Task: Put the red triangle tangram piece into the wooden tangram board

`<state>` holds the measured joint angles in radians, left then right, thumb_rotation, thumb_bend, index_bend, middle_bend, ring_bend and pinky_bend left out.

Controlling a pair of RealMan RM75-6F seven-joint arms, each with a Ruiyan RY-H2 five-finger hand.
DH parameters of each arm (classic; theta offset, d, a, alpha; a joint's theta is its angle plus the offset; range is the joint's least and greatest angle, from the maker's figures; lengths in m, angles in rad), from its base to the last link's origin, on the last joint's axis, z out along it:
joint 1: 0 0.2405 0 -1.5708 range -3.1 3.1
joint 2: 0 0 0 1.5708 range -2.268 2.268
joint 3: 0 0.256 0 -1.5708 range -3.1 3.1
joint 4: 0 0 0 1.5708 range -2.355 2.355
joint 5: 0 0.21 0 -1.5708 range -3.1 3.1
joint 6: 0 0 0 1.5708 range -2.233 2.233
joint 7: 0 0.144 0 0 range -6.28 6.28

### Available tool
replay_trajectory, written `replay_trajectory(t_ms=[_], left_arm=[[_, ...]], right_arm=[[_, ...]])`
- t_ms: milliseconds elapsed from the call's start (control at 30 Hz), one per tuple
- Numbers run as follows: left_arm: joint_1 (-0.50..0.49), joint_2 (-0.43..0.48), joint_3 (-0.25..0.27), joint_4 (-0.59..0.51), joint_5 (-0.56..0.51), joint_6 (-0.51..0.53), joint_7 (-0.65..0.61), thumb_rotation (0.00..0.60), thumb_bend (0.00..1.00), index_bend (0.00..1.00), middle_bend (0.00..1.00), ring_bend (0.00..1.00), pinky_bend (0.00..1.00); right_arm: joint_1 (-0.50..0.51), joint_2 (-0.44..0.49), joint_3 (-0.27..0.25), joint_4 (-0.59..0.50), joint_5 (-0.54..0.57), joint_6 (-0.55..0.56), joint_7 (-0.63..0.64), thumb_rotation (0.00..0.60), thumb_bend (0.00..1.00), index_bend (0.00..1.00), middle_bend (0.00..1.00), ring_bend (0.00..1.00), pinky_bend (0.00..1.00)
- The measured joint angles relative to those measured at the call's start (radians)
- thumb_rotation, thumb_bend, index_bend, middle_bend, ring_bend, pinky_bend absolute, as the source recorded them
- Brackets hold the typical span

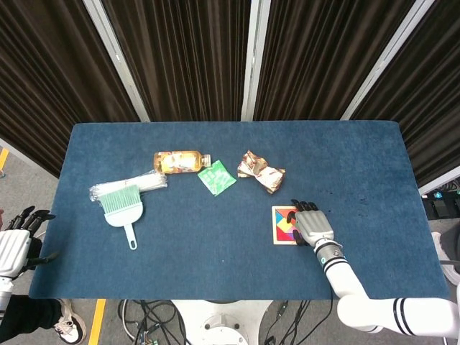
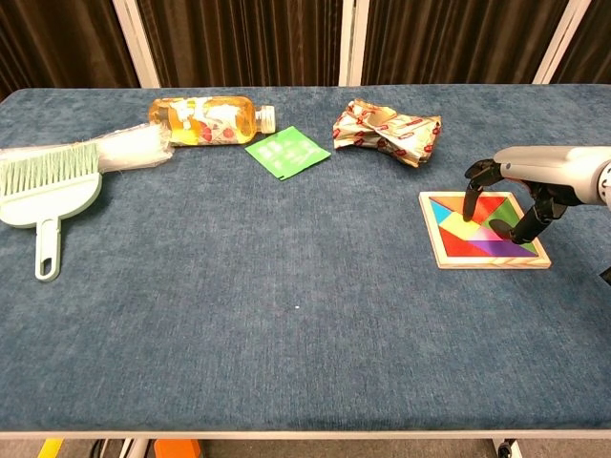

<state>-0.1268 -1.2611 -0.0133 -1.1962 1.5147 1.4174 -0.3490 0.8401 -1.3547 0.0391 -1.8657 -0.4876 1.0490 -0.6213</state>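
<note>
The wooden tangram board (image 2: 435, 239) lies at the right of the blue table, filled with coloured pieces. The red triangle (image 2: 450, 203) sits flat in the board's far part. My right hand (image 2: 520, 186) hovers over the board with its fingers (image 2: 472, 199) pointing down; one fingertip touches the red triangle, and another rests near the board's right edge. It holds nothing. In the head view the right hand (image 1: 311, 224) covers the right half of the board (image 1: 274, 227). My left hand (image 1: 14, 243) hangs off the table's near left corner, fingers apart and empty.
A crumpled snack wrapper (image 2: 389, 131) lies just beyond the board. Further left are a green sachet (image 2: 286, 151), a bottle on its side (image 2: 205, 119), and a mint dustpan brush (image 2: 48, 187) with a plastic bag (image 2: 134, 148). The table's near edge (image 2: 305, 431) runs along the bottom.
</note>
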Motion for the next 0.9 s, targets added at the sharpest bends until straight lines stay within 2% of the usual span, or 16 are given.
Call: replay_trajectory(t_ms=[300,567,667,700,733,800,900], left_arm=[[0.002,-0.004,0.002,0.008,0.0,0.0,-0.006,0.6,0.03,0.25,0.17,0.07,0.17],[0.003,0.001,0.0,-0.003,0.001,0.007,0.003,0.6,0.03,0.25,0.17,0.07,0.17],[0.003,0.004,-0.001,-0.013,0.002,0.01,0.013,0.6,0.03,0.25,0.17,0.07,0.17],[0.003,0.005,-0.001,-0.018,0.002,0.011,0.018,0.6,0.03,0.25,0.17,0.07,0.17],[0.003,0.007,-0.001,-0.023,0.003,0.012,0.023,0.6,0.03,0.25,0.17,0.07,0.17],[0.003,0.012,-0.001,-0.038,0.004,0.015,0.037,0.6,0.03,0.25,0.17,0.07,0.17],[0.003,0.019,-0.004,-0.06,0.005,0.022,0.063,0.6,0.03,0.25,0.17,0.07,0.17]], right_arm=[[-0.003,-0.001,0.01,0.001,-0.013,0.003,0.015,0.6,0.49,0.35,0.0,0.0,0.0],[-0.034,0.09,0.024,-0.076,-0.079,0.033,0.064,0.6,0.49,0.34,0.0,0.0,0.0],[-0.067,0.14,0.016,-0.096,-0.154,0.073,0.083,0.6,0.47,0.25,0.0,0.0,0.0],[-0.079,0.149,0.009,-0.097,-0.186,0.091,0.086,0.6,0.44,0.18,0.0,0.0,0.0],[-0.099,0.163,-0.002,-0.096,-0.237,0.12,0.089,0.6,0.42,0.15,0.0,0.0,0.0],[-0.134,0.185,-0.024,-0.091,-0.325,0.169,0.097,0.6,0.31,0.04,0.0,0.0,0.0],[-0.208,0.222,-0.072,-0.072,-0.485,0.26,0.115,0.6,0.23,0.0,0.0,0.0,0.0]])
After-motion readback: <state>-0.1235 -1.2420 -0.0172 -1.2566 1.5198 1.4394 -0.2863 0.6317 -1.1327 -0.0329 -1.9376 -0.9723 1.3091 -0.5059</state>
